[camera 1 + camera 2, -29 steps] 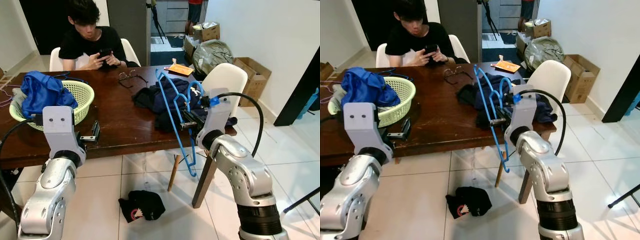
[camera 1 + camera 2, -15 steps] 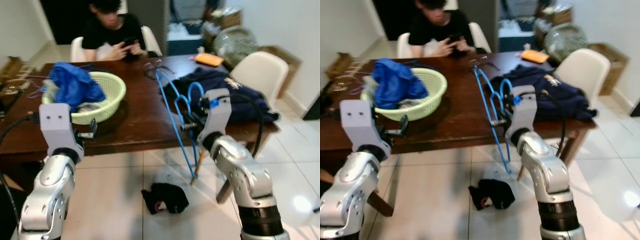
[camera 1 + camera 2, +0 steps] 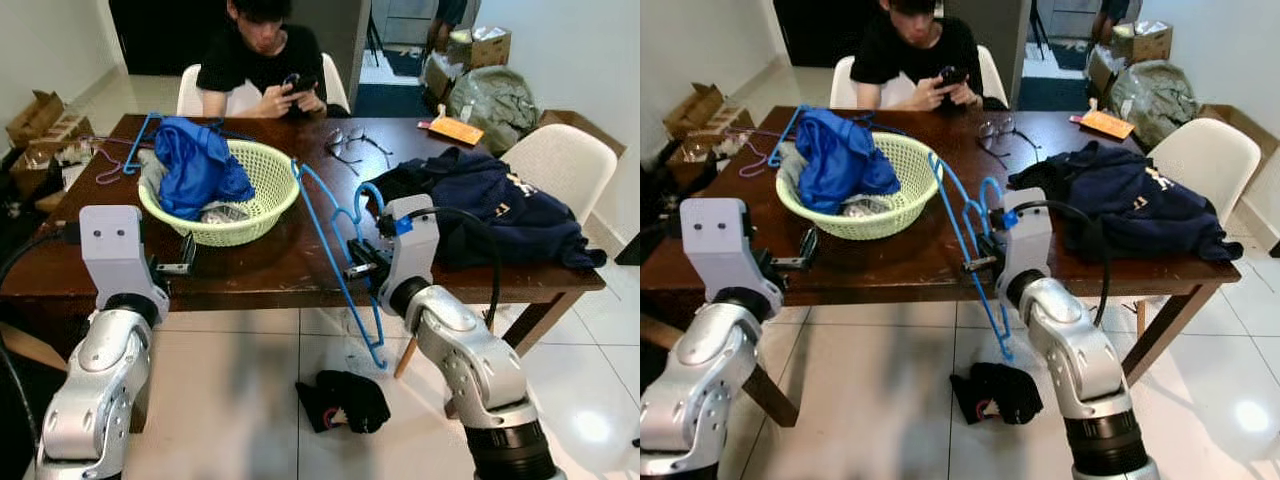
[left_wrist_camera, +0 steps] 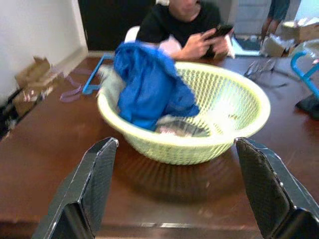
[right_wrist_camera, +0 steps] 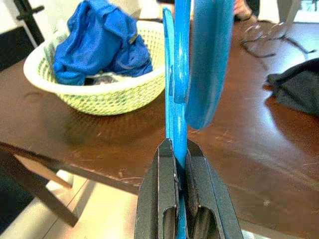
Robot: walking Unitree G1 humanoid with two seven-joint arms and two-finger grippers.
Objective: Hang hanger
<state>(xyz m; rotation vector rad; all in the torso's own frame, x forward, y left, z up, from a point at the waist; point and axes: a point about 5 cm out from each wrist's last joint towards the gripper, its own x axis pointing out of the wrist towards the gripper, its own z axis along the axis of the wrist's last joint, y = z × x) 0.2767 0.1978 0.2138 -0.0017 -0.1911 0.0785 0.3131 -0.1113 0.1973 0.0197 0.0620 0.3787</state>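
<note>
Right wrist view: the right end effector is clenched on the blue hanger, held upright at the worktop's front edge. Left end effector hovers released before the basket.

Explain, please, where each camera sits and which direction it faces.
Left eye, right eye: on the head, facing forward and down at the table; both arms show.
Left wrist: on the left arm, facing the basket between the spread left pincer fingers.
Right wrist: on the right arm, facing along the right pincer clamped on the blue hanger.
All views share the basket.
</note>
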